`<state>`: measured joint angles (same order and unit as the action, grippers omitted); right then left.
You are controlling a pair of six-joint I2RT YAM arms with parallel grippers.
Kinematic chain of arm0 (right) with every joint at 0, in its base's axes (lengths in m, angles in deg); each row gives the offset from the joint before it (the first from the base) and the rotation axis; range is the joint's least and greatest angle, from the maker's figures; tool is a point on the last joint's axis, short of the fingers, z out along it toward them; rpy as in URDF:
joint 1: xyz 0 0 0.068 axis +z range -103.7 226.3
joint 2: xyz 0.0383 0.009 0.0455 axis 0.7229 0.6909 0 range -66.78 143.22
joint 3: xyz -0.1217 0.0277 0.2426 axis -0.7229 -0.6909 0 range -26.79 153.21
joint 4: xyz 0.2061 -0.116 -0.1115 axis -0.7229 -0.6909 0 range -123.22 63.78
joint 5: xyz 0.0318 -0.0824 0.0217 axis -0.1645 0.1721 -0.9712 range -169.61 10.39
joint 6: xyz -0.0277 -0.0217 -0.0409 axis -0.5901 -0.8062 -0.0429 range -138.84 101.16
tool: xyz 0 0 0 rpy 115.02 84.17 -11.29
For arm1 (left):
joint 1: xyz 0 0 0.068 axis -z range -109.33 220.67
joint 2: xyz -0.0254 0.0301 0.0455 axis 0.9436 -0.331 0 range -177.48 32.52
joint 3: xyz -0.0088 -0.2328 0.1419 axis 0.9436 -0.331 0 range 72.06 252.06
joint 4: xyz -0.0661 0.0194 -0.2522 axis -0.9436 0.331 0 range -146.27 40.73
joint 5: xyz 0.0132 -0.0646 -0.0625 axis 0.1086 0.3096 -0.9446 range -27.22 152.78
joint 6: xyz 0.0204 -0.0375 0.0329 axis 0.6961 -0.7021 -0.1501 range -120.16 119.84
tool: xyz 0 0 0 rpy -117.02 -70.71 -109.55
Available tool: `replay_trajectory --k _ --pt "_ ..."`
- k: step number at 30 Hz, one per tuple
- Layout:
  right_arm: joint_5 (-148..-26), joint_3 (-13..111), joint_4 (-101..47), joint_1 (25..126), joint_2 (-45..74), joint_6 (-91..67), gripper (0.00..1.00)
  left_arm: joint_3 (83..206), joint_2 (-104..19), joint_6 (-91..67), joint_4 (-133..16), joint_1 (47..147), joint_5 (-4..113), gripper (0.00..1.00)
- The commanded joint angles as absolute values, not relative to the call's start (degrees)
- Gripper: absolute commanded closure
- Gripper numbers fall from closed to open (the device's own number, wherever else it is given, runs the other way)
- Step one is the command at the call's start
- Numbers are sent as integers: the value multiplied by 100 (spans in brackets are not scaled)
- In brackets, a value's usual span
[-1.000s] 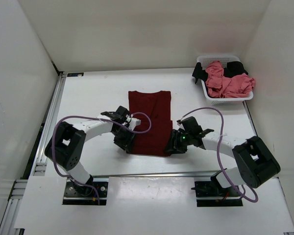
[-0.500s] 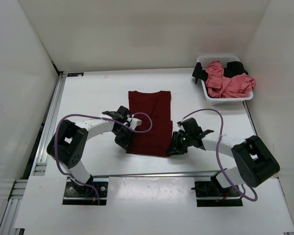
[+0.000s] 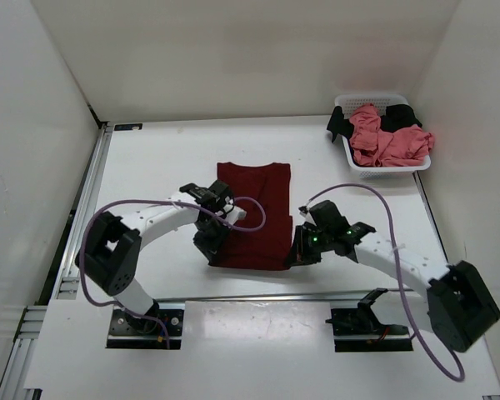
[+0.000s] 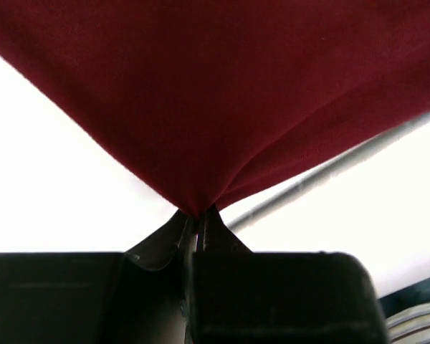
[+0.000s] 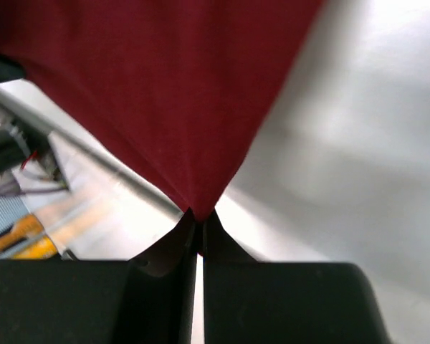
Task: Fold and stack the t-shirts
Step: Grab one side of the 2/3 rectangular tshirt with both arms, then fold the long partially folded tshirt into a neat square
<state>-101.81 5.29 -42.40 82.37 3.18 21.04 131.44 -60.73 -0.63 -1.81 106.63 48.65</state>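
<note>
Two near corners of the maroon t-shirt (image 3: 254, 212) are pinched: 7 o'clock corner by the left gripper (image 3: 212, 255), 5 o'clock corner by the right gripper (image 3: 294, 259), jaws pressed together on cloth. Shirt is partly folded mid-table (image 3: 150, 167), its near edge lifted. Pink t-shirt (image 3: 387, 143) and black t-shirt (image 3: 402, 112) are heaped in the basket (image 3: 382, 172) at 2 o'clock.

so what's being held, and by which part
The maroon t-shirt: the left tool pinches its near left corner, the right tool its near right corner.
</note>
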Motion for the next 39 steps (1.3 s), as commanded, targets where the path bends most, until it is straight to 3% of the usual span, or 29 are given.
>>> replay_trajectory --k 1,6,13,18,24,30,39 --pt "-10019 863 -5396 8592 -329 2106 100 13472 -5486 -16 1208 11004 5495 89" --pt "-9746 1153 -6092 9321 -1165 2756 100 13700 -5046 -16 2159 11346 5496 89" --pt "-9350 2461 -7069 9850 -1237 2968 100 14649 -4403 -16 2574 11453 6048 89" --pt "-9787 3366 -7148 8808 -414 2371 100 15923 -5182 -16 2574 10953 6032 89" --pt "-10632 3510 -6948 7805 598 1676 100 17285 -6501 -16 2521 10215 5698 89" --pt "-11309 3385 -6436 7039 1293 1605 100 18024 -7382 -16 2450 9775 5390 89" --pt "-11679 4404 -6436 6511 2699 1263 100 18860 -8375 -16 2398 9449 5513 89"
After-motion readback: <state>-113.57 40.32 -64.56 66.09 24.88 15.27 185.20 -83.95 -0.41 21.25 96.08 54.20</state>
